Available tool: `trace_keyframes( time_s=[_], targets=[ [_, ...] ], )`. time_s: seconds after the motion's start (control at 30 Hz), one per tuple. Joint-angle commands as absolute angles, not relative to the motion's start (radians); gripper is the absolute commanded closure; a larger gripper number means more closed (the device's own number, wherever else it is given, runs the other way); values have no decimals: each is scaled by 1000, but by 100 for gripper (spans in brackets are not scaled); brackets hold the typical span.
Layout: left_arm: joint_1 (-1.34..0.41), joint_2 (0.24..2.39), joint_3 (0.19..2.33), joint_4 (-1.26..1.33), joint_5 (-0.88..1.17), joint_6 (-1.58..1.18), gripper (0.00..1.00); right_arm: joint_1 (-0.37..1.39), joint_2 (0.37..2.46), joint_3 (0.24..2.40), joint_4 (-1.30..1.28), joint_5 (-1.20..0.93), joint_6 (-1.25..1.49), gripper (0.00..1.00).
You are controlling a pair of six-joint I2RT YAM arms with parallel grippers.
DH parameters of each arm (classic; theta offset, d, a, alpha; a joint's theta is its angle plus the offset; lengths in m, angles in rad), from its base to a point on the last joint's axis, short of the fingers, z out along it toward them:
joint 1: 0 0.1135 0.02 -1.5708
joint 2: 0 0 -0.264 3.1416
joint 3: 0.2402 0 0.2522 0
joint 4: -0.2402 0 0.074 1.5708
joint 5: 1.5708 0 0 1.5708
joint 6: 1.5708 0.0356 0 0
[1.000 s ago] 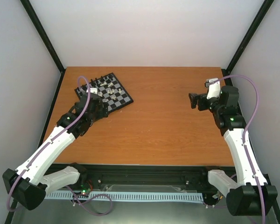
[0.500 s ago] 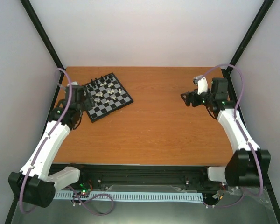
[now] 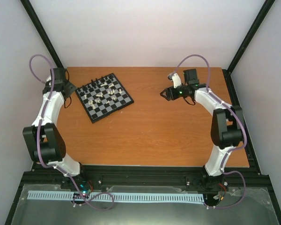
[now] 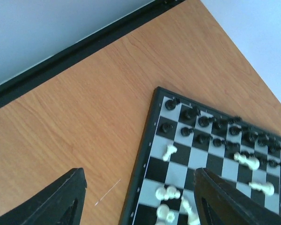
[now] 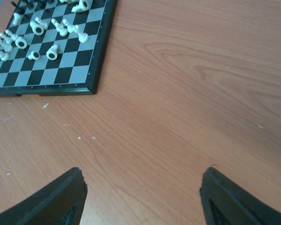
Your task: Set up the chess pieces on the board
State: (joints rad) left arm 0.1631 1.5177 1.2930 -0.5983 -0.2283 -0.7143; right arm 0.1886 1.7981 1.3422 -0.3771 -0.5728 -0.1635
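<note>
The board point(image 3: 113, 108) lies tilted at the table's far left. Black chess pieces point(image 4: 203, 122) stand in rows along its far side. Cream-white chess pieces point(image 4: 250, 161) are scattered over the middle squares, some lying on their sides. My left gripper point(image 3: 71, 87) hovers just off the board's left corner, open with nothing between its fingers point(image 4: 65, 199). My right gripper point(image 3: 166, 93) hangs over bare wood right of the board, open and empty. In the right wrist view the board point(image 5: 100, 51) and white pieces point(image 5: 61, 28) sit at the upper left, well ahead of the fingertips point(image 5: 234, 201).
A black frame rail point(image 4: 75, 51) runs along the table's left edge, close behind the left gripper. Grey walls enclose the table on three sides. Bare wood point(image 3: 178, 131) stretches from the board to the right edge.
The left gripper drew back from the board's near corner to its far-left side. The right gripper swung left toward the table's middle. Both arms unfolded forward.
</note>
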Motion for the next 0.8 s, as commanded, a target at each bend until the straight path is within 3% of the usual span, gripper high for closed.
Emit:
trace_keyframes(
  time_s=[0.0, 0.1, 0.6, 0.7, 0.77],
  targets=[
    [206, 1645, 1404, -548, -166, -818, 37, 262, 1911, 1449, -362, -582, -128, 36],
    [221, 1729, 1438, -549, -114, -838, 42, 308, 2033, 1552, -399, -592, -99, 41],
    [345, 1742, 1220, -410, 166, -820, 68, 400, 2480, 2115, -548, -616, 39, 44],
    [345, 1744, 1183, -382, 215, -814, 68, 410, 2548, 2206, -581, -623, 42, 46],
    [345, 1749, 1171, -367, 247, -813, 63, 418, 2582, 2241, -586, -626, 49, 46]
  ],
)
